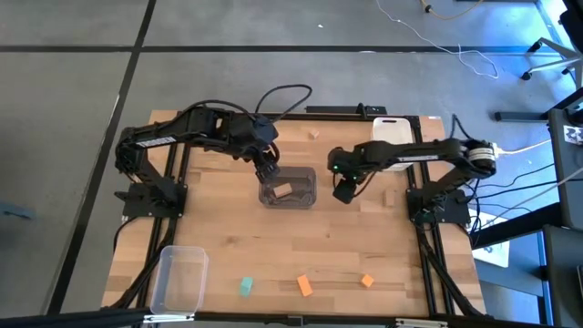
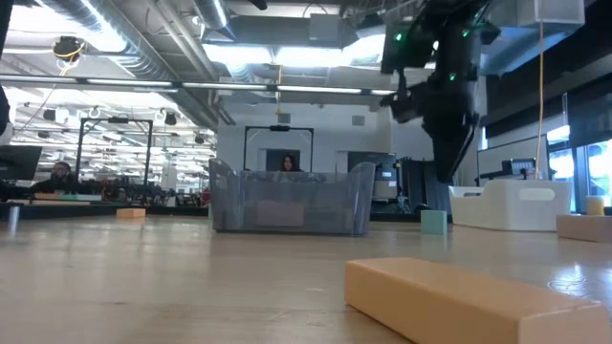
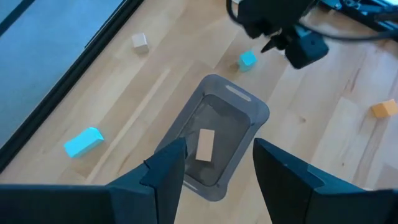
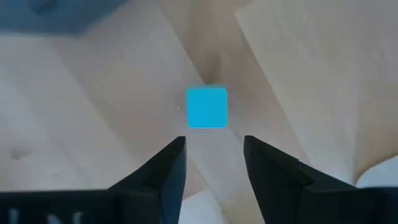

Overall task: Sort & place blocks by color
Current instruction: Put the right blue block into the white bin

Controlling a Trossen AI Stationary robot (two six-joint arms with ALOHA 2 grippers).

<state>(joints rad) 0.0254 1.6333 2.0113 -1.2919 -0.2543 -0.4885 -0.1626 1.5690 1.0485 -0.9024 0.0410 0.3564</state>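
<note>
While the right gripper (image 4: pixel 213 163) hangs above the table with its two dark fingers parted and nothing between them, a small teal cube (image 4: pixel 207 107) lies on the bare wood just ahead of the fingertips, untouched. In the high view this right gripper (image 1: pixel 344 192) sits right of centre, just beside the grey bin; the cube itself is hidden under it there.

The left gripper (image 3: pixel 214 168) is likewise spread and empty, poised over the near rim of the grey bin (image 3: pixel 261 115). One tan block (image 3: pixel 205 144) lies flat on the bin's floor. In the high view the left gripper (image 1: pixel 268 172) is at the bin's upper left edge, near the middle of the frame.

Farther out, the left wrist view shows a longer teal block (image 3: pixel 83 142) at middle left, a tan cube (image 3: pixel 140 42) at upper left and an orange block (image 3: pixel 384 108) at the right edge. In the high view, along the bottom of the table (image 1: pixel 364 246), lie a teal block (image 1: pixel 245 286) and two orange blocks (image 1: pixel 305 286) (image 1: pixel 367 281). A clear bin (image 1: pixel 178 278) stands at lower left and a white bin (image 1: pixel 393 132) at upper right.
</note>
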